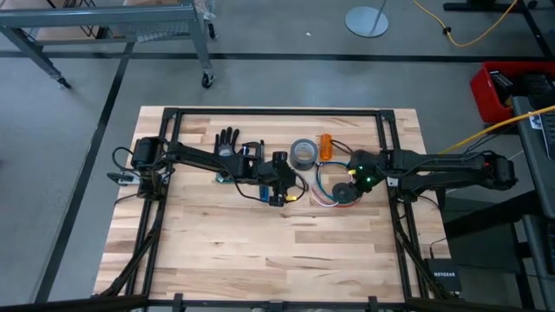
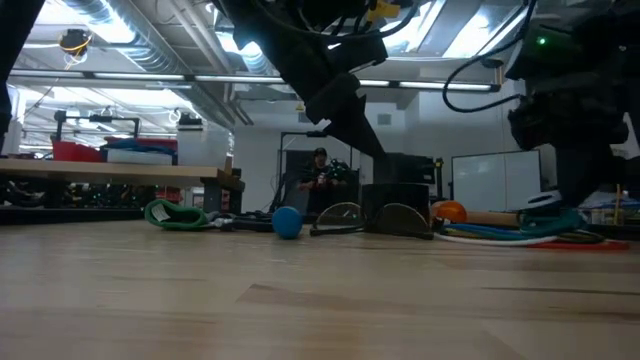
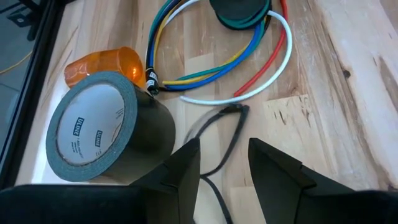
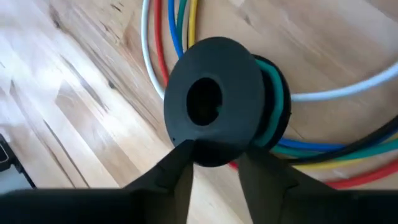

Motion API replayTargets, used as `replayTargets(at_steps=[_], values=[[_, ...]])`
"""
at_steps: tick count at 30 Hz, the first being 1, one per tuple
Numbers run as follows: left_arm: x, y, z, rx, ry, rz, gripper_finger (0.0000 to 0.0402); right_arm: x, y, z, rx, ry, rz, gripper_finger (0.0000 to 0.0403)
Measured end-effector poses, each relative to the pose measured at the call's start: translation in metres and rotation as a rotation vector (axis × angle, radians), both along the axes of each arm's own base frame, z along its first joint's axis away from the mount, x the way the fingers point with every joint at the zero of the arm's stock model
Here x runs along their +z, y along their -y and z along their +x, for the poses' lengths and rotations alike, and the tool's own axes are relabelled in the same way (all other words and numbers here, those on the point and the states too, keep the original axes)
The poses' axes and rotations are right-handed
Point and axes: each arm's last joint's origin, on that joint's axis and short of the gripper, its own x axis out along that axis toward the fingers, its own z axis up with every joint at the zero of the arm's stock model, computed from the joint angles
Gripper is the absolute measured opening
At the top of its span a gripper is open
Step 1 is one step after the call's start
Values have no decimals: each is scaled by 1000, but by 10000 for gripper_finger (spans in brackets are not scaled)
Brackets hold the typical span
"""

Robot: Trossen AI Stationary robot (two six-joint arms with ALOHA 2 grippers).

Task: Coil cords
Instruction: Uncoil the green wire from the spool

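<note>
Both hands work mid-counter: the right hand [image 4: 214,163] is closing on a black round spool [image 4: 214,102] atop the loose ring of thin white, blue and red cords [image 3: 249,68]. The left hand [image 3: 224,162], fingers apart, hovers near the grey tape roll [image 3: 93,127]. Winding well probably means holding the spool steady while feeding cords evenly.

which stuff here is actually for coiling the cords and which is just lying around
For the job:
- cords
- black spool, at the right gripper
- left gripper, open near the cords

Lying about:
- grey tape roll
- orange bottle
- black glove
</note>
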Motion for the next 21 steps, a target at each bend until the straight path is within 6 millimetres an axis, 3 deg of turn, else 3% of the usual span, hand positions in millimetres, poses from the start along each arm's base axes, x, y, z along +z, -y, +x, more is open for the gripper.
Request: replayTargets(at_steps=[8,21], values=[[0,0,0,0,0,0,127,2,1,2,5,23,-30,9],[0,0,0,1,0,-1,127,2,2,3,24,41,-61,4]])
